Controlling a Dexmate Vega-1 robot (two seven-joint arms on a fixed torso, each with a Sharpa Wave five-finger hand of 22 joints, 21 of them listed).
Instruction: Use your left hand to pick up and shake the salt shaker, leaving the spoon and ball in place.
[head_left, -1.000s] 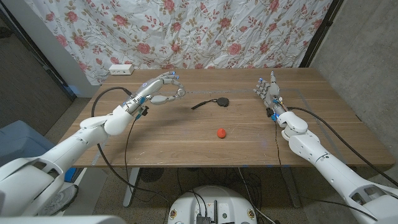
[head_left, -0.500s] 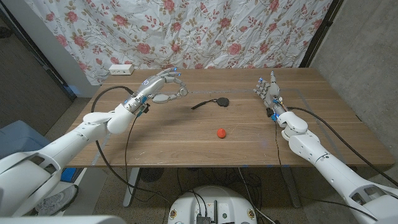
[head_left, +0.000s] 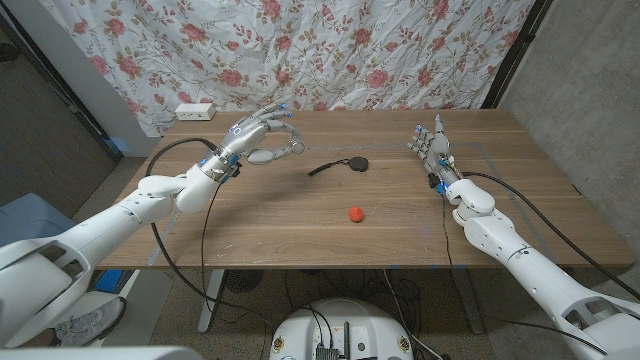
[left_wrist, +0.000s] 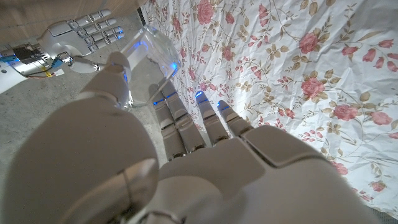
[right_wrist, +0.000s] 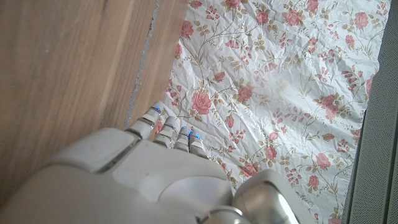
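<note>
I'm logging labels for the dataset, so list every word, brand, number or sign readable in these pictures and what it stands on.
None can be read.
The clear salt shaker in the left hand shows no label.
The spoon and the ball bear no marks.
The white power strip is too small to read.

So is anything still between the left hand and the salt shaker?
No. The left hand already holds the salt shaker above the table; the spoon and ball lie apart from it.

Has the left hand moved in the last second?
Yes. The left hand, holding the salt shaker, has turned slightly, staying almost in place.
</note>
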